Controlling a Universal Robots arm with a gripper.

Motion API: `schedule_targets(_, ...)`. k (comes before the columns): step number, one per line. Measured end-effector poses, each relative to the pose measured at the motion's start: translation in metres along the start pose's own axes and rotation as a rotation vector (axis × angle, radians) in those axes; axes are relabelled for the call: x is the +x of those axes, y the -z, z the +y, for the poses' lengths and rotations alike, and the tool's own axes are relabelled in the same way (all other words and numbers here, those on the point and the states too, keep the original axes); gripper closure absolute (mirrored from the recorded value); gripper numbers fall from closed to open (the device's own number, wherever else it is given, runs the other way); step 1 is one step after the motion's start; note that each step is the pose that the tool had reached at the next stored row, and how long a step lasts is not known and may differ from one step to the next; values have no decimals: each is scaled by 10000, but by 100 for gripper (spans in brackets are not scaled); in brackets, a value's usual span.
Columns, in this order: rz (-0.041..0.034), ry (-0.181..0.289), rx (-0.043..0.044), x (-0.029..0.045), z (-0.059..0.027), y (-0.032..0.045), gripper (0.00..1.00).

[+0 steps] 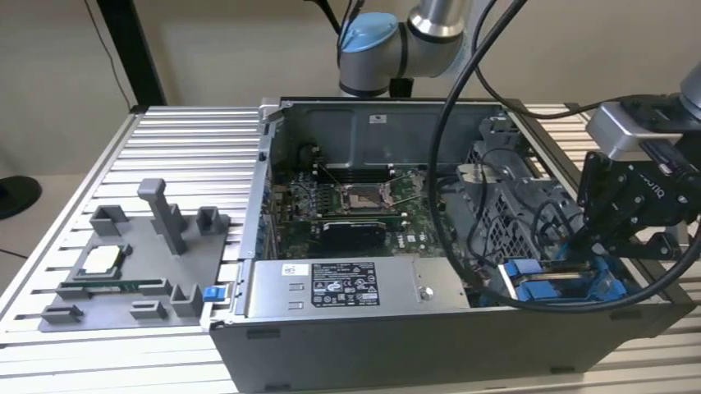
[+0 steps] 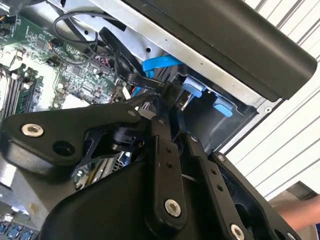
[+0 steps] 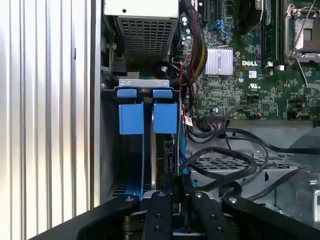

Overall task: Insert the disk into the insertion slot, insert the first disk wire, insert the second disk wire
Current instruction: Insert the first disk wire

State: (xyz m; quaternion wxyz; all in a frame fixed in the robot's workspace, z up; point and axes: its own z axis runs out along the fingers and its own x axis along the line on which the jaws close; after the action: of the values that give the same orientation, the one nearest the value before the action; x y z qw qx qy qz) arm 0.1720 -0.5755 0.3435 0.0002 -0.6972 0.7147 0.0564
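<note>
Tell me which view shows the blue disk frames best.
First wrist view: both blue disk frames sit unobstructed, side by side. In the exterior view cables cross them; the second wrist view shows them at an angle.

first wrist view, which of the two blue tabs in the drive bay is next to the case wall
The blue tab flanked by the bare case wall; the other blue tab sits on the motherboard side, beside the black cables.

Power-supply label (image 1: 344,283) print seemingly unreadable (too small).
</note>
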Motion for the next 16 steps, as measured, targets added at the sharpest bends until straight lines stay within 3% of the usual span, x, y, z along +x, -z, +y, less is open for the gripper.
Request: schedule_targets(16, 1, 3, 40, 6, -6, -76, 100)
